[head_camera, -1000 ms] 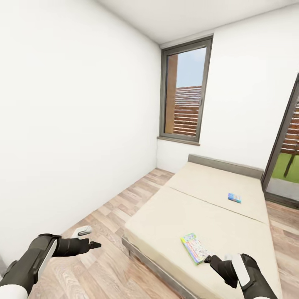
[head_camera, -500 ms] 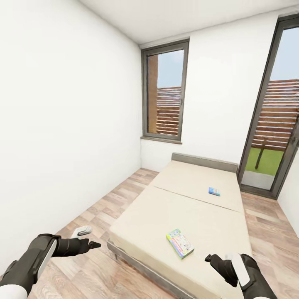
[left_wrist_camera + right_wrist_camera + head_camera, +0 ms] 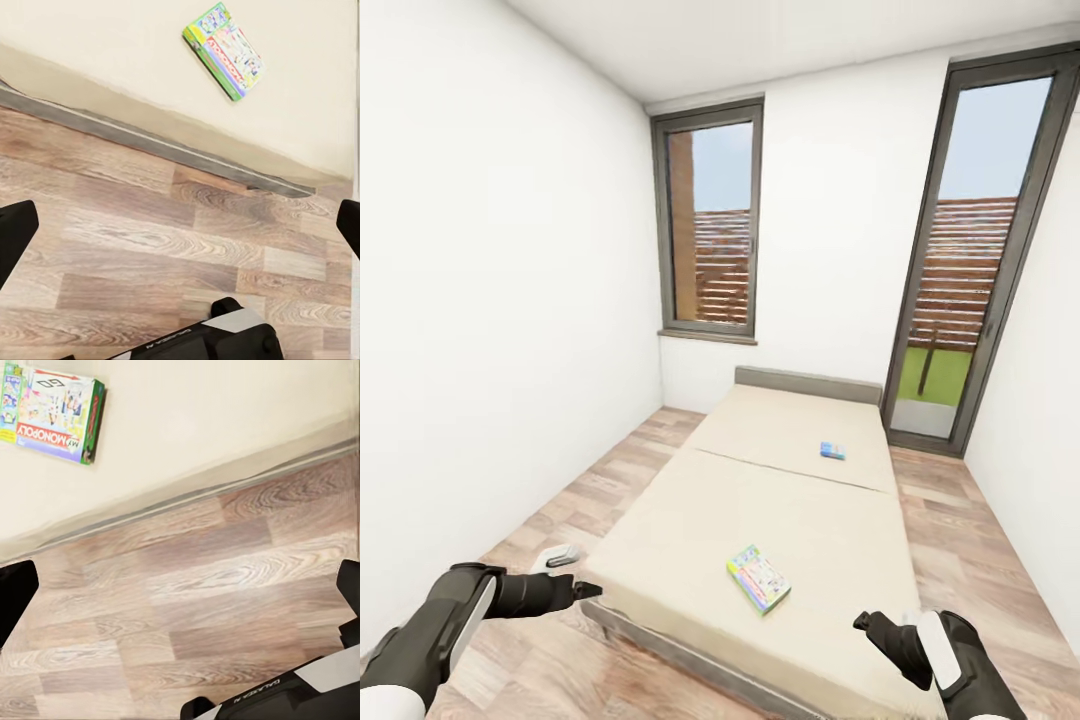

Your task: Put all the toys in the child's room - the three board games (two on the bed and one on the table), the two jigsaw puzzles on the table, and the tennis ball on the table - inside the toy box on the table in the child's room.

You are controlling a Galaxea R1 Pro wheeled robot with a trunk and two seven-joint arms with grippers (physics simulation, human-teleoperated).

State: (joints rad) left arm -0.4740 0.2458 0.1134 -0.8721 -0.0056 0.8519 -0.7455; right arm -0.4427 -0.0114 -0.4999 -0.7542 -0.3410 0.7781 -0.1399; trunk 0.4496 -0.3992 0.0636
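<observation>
While you're facing the bed point(image 3: 690, 520) from its foot end, both arms ride low and forward with nothing in them, which reads as a carry-free travel pose. Left gripper point(image 3: 565, 573): fingers apart, over floor point(image 3: 540, 520) just short of the bed's near corner. Right gripper point(image 3: 880, 630): its fingertips sit at opposite edges of the right wrist view, so I'd call it spread too, nothing between them.

Nearer game point(image 3: 758, 578) lies flat on the mattress, ahead of the right gripper and inboard of it, between the two grippers but closer to the right. The right wrist view shows it's the Monopoly box point(image 3: 51, 412), lying past the bed edge. Blue game point(image 3: 833, 451) sits well beyond it on the far mattress section, near the headboard point(image 3: 807, 383).

My read: the right arm suits the near box; the blue one needs you further along the bed. Table and toy box aren't in front of you here.
</observation>
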